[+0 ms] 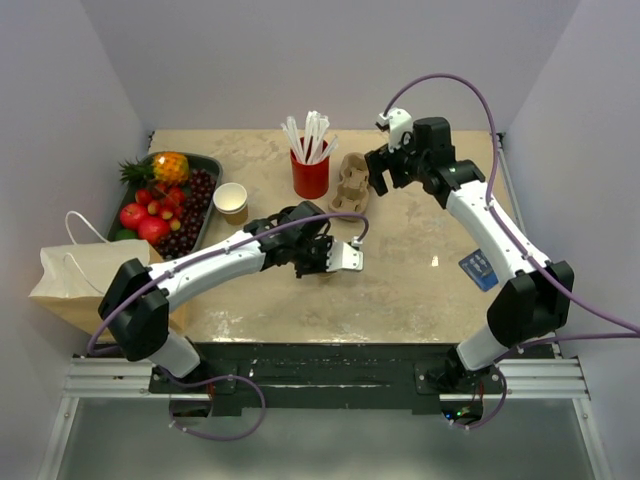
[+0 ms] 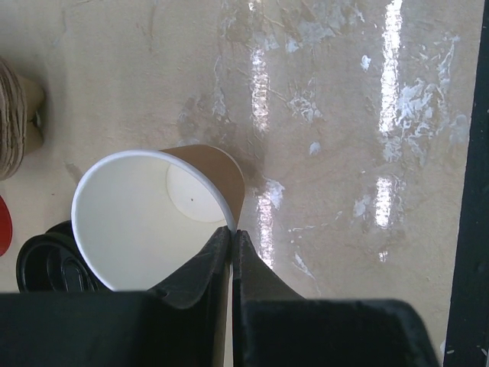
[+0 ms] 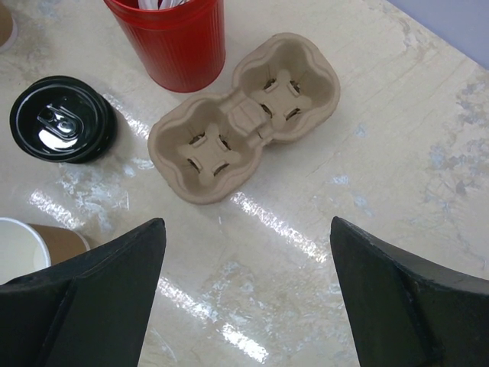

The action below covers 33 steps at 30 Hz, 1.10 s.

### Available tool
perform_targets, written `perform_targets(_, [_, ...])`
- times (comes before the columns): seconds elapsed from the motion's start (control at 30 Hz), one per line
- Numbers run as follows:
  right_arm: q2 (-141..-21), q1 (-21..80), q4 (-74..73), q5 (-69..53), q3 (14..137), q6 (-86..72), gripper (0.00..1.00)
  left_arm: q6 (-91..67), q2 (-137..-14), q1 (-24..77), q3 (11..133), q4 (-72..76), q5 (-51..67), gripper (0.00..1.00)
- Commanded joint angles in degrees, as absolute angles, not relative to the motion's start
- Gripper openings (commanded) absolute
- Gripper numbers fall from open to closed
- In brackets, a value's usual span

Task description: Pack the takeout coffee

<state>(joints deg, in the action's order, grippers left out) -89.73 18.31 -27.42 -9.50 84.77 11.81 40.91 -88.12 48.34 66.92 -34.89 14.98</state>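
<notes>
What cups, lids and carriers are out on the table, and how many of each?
Open tan paper cups: 2, one standing free, one pinched at its rim by the left gripper
Red cup holding straws: 1
Black lid: 1, cup beneath it not discernible
Cardboard cup carriers: several, nested in a stack
Total: more than 5

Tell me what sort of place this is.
Probably a lab bench staged as a café takeout counter: a red cup of straws, a stack of pulp cup carriers and a paper bag, with robot arms bolted on.
</notes>
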Motion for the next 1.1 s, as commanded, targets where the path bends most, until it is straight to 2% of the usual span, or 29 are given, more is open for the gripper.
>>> perform_targets(0.0, [-87.36, 18.11, -25.75, -8.44, 85.52, 11.60, 0.91, 39.11, -89.12, 48.60, 66.88, -31.03, 14.24, 0.00])
perform_targets(0.37, [-91.14, 18.11, -26.28, -9.84, 89.03, 11.60, 0.91, 38.41, -90.09, 48.60, 65.83, -30.32, 14.77, 0.00])
perform_targets(0.53, [-91.76, 18.11, -26.19, -9.93, 89.21, 11.60, 0.91, 38.23, -90.26, 48.60, 65.92, -30.59, 15.29, 0.04])
perform_targets(0.6, [-91.93, 18.19, -26.19, -9.93, 89.21, 11.51, 0.91, 38.15, -90.26, 48.69, 66.18, -30.94, 15.64, 0.07])
perform_targets(0.83, [-92.64, 18.11, -26.11, -9.67, 89.56, 11.78, 0.91, 39.02, -89.82, 48.60, 67.06, -31.73, 16.52, 0.29])
perform_targets(1.07, [-93.78, 18.19, -26.72, -10.11, 91.14, 11.78, 0.91, 39.11, -87.90, 47.38, 70.66, -33.31, 18.80, 0.39])
